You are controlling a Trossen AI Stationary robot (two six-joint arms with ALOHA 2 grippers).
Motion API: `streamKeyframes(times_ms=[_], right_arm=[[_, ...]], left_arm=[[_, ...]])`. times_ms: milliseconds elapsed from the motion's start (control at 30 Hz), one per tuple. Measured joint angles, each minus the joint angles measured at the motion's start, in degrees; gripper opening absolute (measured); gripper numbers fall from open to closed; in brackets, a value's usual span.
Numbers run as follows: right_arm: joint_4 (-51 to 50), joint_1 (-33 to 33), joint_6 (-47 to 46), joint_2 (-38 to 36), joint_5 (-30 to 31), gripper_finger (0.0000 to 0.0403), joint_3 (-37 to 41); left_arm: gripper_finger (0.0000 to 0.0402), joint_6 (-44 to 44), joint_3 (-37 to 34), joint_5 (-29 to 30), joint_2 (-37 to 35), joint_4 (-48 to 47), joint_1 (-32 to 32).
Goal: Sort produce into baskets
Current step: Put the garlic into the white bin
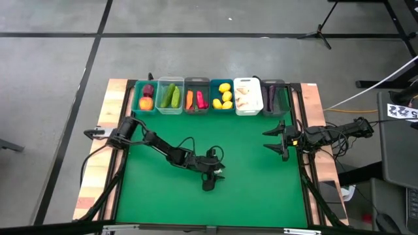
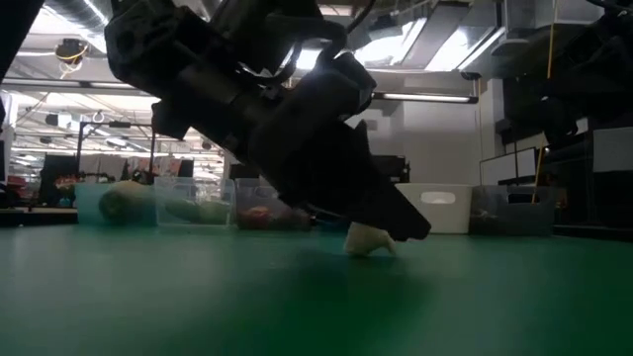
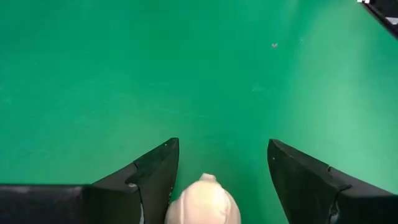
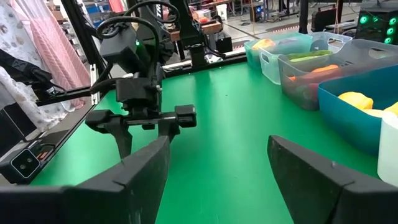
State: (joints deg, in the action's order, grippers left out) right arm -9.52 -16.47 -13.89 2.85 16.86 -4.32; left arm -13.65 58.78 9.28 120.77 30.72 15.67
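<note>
A whitish garlic (image 3: 202, 202) lies on the green mat (image 3: 186, 74), about mid-table and toward the near edge; the low view shows the garlic (image 2: 368, 240) resting on its underside. My left gripper (image 3: 221, 168) slants down over it, open, one finger on either side, with a clear gap to one finger. In the high view my left gripper (image 1: 210, 183) covers most of the garlic. My right gripper (image 1: 274, 139) waits open at the table's right edge, nothing between its fingers (image 4: 155, 174). The baskets (image 1: 209, 96) stand in a row along the far edge with produce inside. My left gripper straddles the garlic from above at a slant, coming from the table's left. One finger (image 3: 155, 180) stands right against the garlic's side (image 3: 177, 205); whether it touches, I cannot tell. The garlic sits on the mat.
The row holds a teal basket (image 1: 145, 96), a clear one (image 1: 170, 96), a grey one (image 1: 196, 96), a blue one with lemons (image 1: 223, 96), a white one (image 1: 248, 96) and a dark one (image 1: 273, 98). Bare green mat lies between the row and the arms.
</note>
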Motion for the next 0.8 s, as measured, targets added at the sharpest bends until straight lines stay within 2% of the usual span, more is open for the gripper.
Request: streamKeyframes(times_ms=[500, 800], right_arm=[[-0.04, -0.02, 0.02, 0.00, 0.00, 0.0269, 0.00], [-0.07, -0.01, 0.02, 0.00, -0.01, 0.0269, 0.00]], left_arm=[[0.0239, -0.47, 0.00, -0.05, 0.00, -1.35, -0.49], [0.0239, -6.40, 0.15, 2.54, -0.20, -5.12, -0.66]])
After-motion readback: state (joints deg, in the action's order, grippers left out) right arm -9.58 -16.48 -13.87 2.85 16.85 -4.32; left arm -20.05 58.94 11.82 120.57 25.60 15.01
